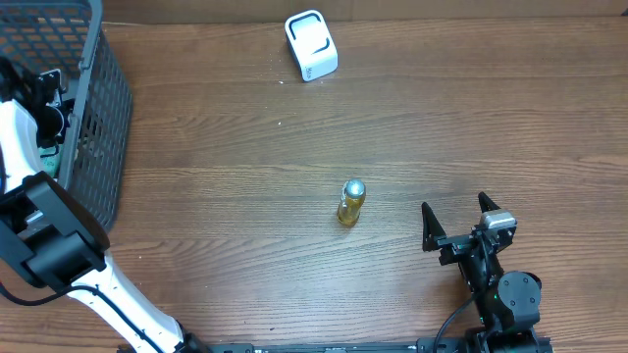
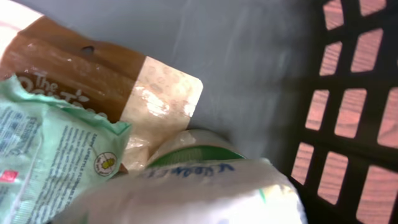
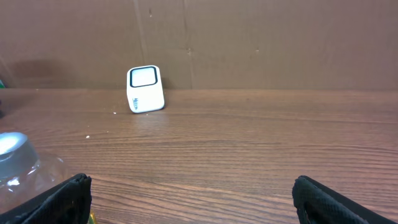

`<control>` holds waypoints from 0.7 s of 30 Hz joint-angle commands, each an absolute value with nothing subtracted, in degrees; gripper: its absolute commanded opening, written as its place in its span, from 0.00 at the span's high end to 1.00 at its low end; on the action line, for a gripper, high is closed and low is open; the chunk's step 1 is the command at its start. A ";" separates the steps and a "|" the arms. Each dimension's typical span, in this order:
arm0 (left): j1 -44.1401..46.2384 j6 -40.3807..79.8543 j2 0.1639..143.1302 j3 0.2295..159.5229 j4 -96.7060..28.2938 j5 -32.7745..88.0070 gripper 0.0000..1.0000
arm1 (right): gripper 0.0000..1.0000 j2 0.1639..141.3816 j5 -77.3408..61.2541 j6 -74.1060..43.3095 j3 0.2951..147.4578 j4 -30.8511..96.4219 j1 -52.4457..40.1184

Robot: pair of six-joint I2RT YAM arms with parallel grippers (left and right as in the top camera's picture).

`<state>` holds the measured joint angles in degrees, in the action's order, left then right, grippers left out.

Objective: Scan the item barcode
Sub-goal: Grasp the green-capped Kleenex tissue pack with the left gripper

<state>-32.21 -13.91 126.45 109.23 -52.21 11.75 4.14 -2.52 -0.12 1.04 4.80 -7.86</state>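
I am reaching my left end effector (image 1: 51, 123) down into the dark mesh basket (image 1: 103, 108) at the upper left of the overhead frame. Its fingers are not showing in the left wrist view, so I cannot tell whether it is released or clenched, or whether it is touching anything. That view is looking closely at the basket's contents. A white packet (image 2: 205, 193) with green and blue print is filling the bottom of the frame, nearest the camera. A green packet (image 2: 43, 149) is lying at the lower left, and a brown pouch (image 2: 81, 68) is lying at the upper left, partly under the other two.

I am holding my right end effector (image 1: 454, 206) released, its fingers (image 3: 59, 199) spread wide and grasping nothing, well above the surface (image 1: 245, 147) at the lower right. A bottle (image 1: 350, 202) with a silver cap is standing upright near the centre, just to the left of that end effector and apart from it. The white scanner (image 1: 311, 45) is sitting at the top centre, well apart from both end effectors.
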 commanded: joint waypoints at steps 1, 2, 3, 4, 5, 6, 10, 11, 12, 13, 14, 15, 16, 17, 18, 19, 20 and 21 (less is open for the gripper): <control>-31.75 -13.65 127.17 108.49 -51.99 8.56 0.57 | 0.00 4.21 -2.07 0.08 0.49 4.69 -7.64; -31.73 -13.45 127.09 108.57 -51.99 8.54 0.61 | 0.00 4.21 -2.07 0.08 0.49 4.69 -7.64; -31.73 -12.84 126.93 108.60 -51.99 8.34 0.63 | 0.00 4.21 -2.04 0.08 0.49 4.69 -7.64; -31.73 -12.10 126.65 108.77 -51.99 8.21 0.65 | 0.00 4.21 -2.07 0.08 0.49 4.69 -7.64; -31.73 -10.96 126.43 109.23 -52.03 7.60 0.67 | 0.00 4.21 -2.04 0.08 0.49 4.69 -7.64; -31.73 -9.32 126.04 109.91 -52.21 6.72 0.71 | 0.00 4.21 -2.07 0.08 0.49 4.69 -7.64; -31.73 -4.95 123.07 112.53 -52.47 5.74 0.76 | 0.00 4.21 -2.04 0.08 0.49 4.69 -7.64; -31.73 -3.62 121.86 113.23 -52.47 5.74 0.78 | 0.00 4.21 -2.07 0.08 0.49 4.69 -7.64; -31.73 -2.39 120.81 113.93 -52.47 5.74 0.79 | 0.00 4.21 -2.07 0.08 0.49 4.69 -7.64; -31.73 -1.13 119.44 114.74 -52.45 5.74 0.80 | 0.00 4.21 -2.07 0.08 0.49 4.69 -7.64; -31.73 0.03 117.91 115.42 -52.42 5.74 0.80 | 0.00 4.21 -2.04 0.08 0.49 4.69 -7.64; -31.73 0.97 116.51 115.92 -52.38 5.74 0.80 | 0.00 4.21 -2.07 0.08 0.49 4.69 -7.64; -31.73 2.17 114.78 116.36 -52.36 5.74 0.80 | 0.00 4.21 -2.07 0.08 0.49 4.69 -7.64; -31.73 3.49 112.92 116.60 -52.25 5.74 0.80 | 0.00 4.21 -2.07 0.08 0.49 4.69 -7.64; -31.73 4.62 111.26 116.66 -52.12 5.74 0.81 | 0.00 4.21 -2.07 0.08 0.49 4.69 -7.64; -31.73 6.17 109.30 116.66 -51.94 5.74 0.82 | 0.00 4.21 -2.07 0.08 0.49 4.69 -7.64; -31.73 7.73 107.66 116.66 -51.86 5.76 0.82 | 0.00 4.21 -2.07 0.08 0.49 4.69 -7.64; -31.73 9.76 105.75 116.66 -51.86 5.76 0.83 | 0.00 4.21 -2.07 0.08 0.49 4.69 -7.64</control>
